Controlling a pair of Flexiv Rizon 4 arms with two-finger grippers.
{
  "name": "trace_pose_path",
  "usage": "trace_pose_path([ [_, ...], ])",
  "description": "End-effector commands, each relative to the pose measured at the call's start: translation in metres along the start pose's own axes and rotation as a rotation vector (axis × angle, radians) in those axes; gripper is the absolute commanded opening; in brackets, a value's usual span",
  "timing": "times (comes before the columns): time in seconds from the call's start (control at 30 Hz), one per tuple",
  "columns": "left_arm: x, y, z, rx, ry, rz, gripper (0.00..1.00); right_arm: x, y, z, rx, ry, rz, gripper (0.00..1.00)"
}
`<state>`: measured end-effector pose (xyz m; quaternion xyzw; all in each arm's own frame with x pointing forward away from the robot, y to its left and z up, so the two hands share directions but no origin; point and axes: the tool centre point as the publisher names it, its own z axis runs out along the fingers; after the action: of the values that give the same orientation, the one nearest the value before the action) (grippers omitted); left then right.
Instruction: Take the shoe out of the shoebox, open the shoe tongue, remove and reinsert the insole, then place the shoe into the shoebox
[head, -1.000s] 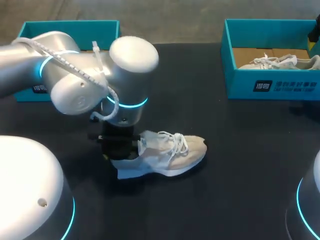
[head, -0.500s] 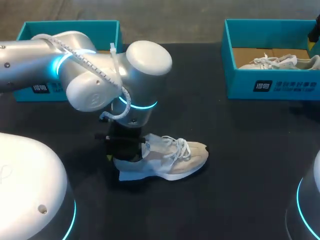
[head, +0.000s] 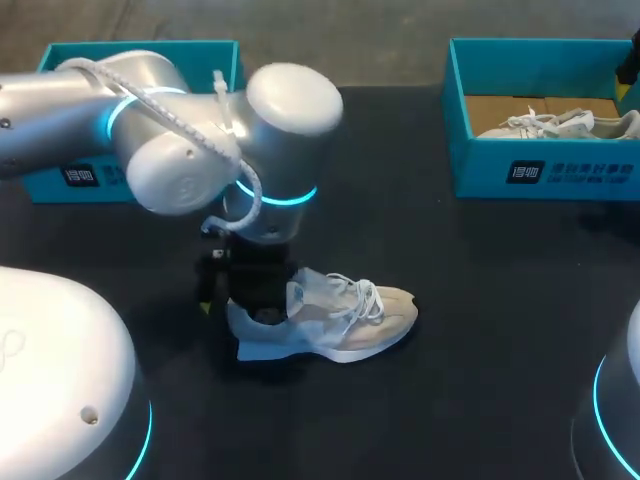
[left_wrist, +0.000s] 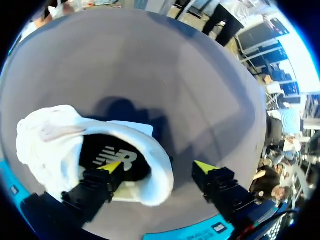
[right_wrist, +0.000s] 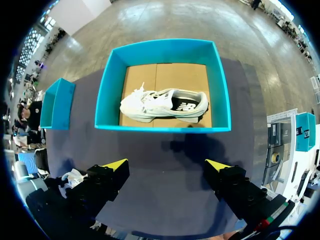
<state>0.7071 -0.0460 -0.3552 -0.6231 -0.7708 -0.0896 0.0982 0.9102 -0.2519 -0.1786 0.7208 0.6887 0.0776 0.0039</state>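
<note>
A white and beige shoe (head: 345, 318) lies on its sole on the dark table (head: 480, 300), toe to the right. My left gripper (head: 245, 298) hangs over its heel. In the left wrist view the left gripper (left_wrist: 159, 168) is open: one finger sits inside the shoe (left_wrist: 50, 135) above the black insole (left_wrist: 117, 157), the other stands clear outside the heel collar. My right gripper (right_wrist: 167, 165) is open and holds nothing. It hovers over the table short of a teal shoebox (right_wrist: 162, 128) that holds a second white shoe (right_wrist: 165, 105).
A teal shoebox (head: 140, 52) stands at the back left, partly behind my left arm. The other teal shoebox (head: 540, 170), with its shoe (head: 560, 125), stands at the back right. My arms' bases fill the near corners.
My left gripper has opened and let go of the shoe's heel. The arm and the shoe shifted slightly to the right, and the shoe now rests flat.
</note>
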Motion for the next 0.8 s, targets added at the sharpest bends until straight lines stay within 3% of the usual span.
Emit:
trace_pose_path([
  [0.03, 0.024, 0.001, -0.021, -0.003, -0.084, -0.036, 1.0, 0.0, -0.001, 0.0, -0.002, 0.0, 0.0, 1.0],
  [0.47, 0.053, 0.01, -0.072, 0.067, -0.259, -0.271, 1.0, 0.0, -0.001, 0.0, -0.002, 0.0, 0.0, 1.0],
  [0.8, 0.053, 0.01, -0.072, 0.067, -0.259, -0.271, 1.0, 0.0, -0.001, 0.0, -0.002, 0.0, 0.0, 1.0],
])
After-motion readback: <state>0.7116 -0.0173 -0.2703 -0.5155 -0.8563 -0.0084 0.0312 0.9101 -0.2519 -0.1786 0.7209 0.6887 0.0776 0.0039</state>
